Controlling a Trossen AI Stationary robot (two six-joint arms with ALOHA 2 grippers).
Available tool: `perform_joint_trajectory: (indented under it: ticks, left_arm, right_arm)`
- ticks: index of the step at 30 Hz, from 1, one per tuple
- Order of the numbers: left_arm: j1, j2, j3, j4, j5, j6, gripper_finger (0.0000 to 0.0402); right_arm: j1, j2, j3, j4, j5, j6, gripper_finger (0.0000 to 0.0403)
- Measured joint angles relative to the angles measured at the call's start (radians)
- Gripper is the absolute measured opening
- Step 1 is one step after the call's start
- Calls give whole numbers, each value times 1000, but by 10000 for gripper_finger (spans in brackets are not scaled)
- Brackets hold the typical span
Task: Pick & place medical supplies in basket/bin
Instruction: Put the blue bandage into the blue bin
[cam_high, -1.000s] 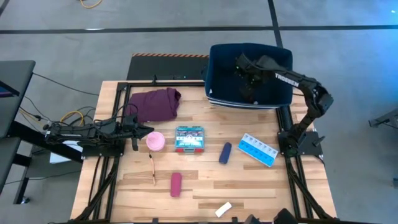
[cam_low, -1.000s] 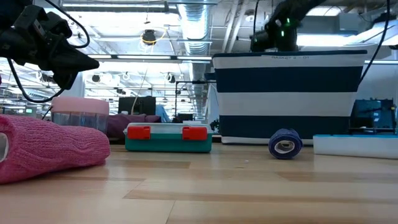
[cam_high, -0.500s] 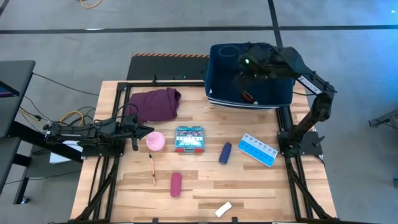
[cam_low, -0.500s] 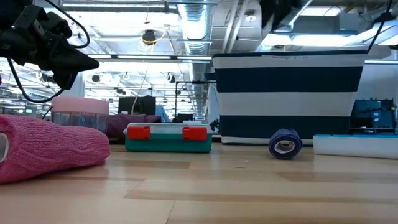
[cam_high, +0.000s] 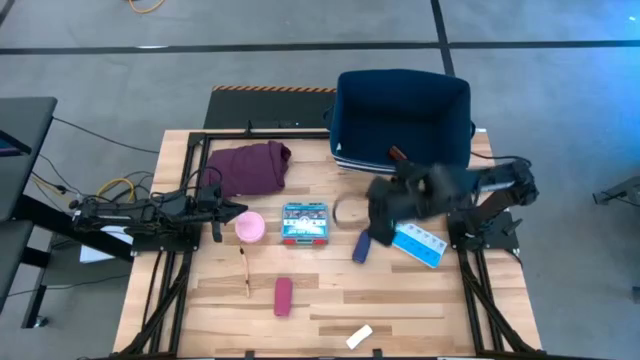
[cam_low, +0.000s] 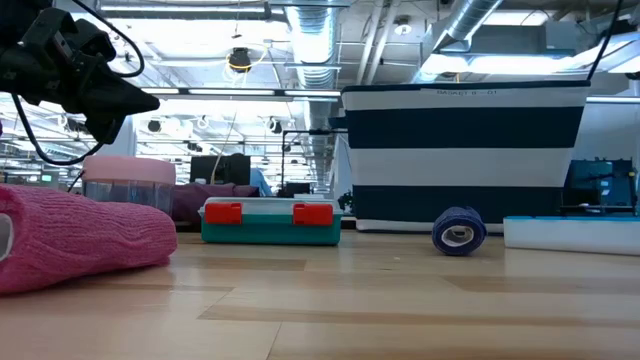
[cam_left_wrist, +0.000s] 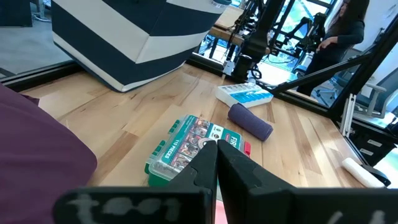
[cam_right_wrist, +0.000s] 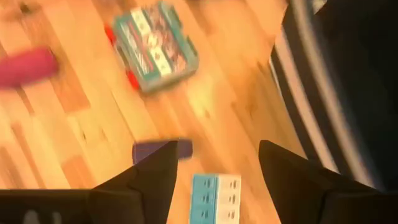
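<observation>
The navy bin with white stripes (cam_high: 403, 120) stands at the table's far right, and a red-capped vial (cam_high: 398, 153) lies inside it by the near wall. My right gripper (cam_right_wrist: 214, 180) is open and blurred, above the table between the navy roll (cam_high: 362, 246) and the blue-white pill organizer (cam_high: 420, 242). My left gripper (cam_left_wrist: 216, 163) is shut and waits at the left, beside the pink-lidded tub (cam_high: 250, 226). The teal box (cam_high: 305, 222), thin stick (cam_high: 245, 272), maroon roll (cam_high: 283, 296) and white packet (cam_high: 359, 336) lie flat on the wood.
A maroon cloth (cam_high: 250, 167) lies heaped at the far left of the table. In the low view the maroon roll (cam_low: 80, 235) fills the near left and the bin (cam_low: 460, 155) stands behind the navy roll (cam_low: 458, 230). Bare wood lies along the near edge.
My right gripper has risen out of the bin and swung fast toward the near edge, to above the navy roll and the pill organizer. With the arm gone, the vial shows lying in the bin. The left arm has kept still.
</observation>
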Motion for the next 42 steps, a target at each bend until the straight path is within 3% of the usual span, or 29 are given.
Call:
perform_joint_trajectory:
  ticks: [6, 10, 15, 22, 25, 32, 37, 42]
  left_arm:
    - [0, 0, 0, 0, 0, 0, 0]
    - [0, 0, 0, 0, 0, 0, 0]
    - [0, 0, 0, 0, 0, 0, 0]
    - [0, 0, 0, 0, 0, 0, 0]
    - [0, 0, 0, 0, 0, 0, 0]
    - [0, 0, 0, 0, 0, 0, 0]
    - [0, 0, 0, 0, 0, 0, 0]
    - [0, 0, 0, 0, 0, 0, 0]
  right_arm:
    - [130, 0, -271, 8, 79, 175, 217]
    - [166, 1, -493, 177, 84, 53, 217]
    - [184, 2, -625, 335, 141, -135, 217]
    - [154, 2, -684, 417, 123, -267, 217]
    - [127, 1, -701, 495, 117, -408, 217]
    - [61, 1, -705, 620, -87, -697, 217]
    - [66, 1, -705, 686, -117, -921, 217]
    - [65, 84, -706, 682, -151, -952, 217]
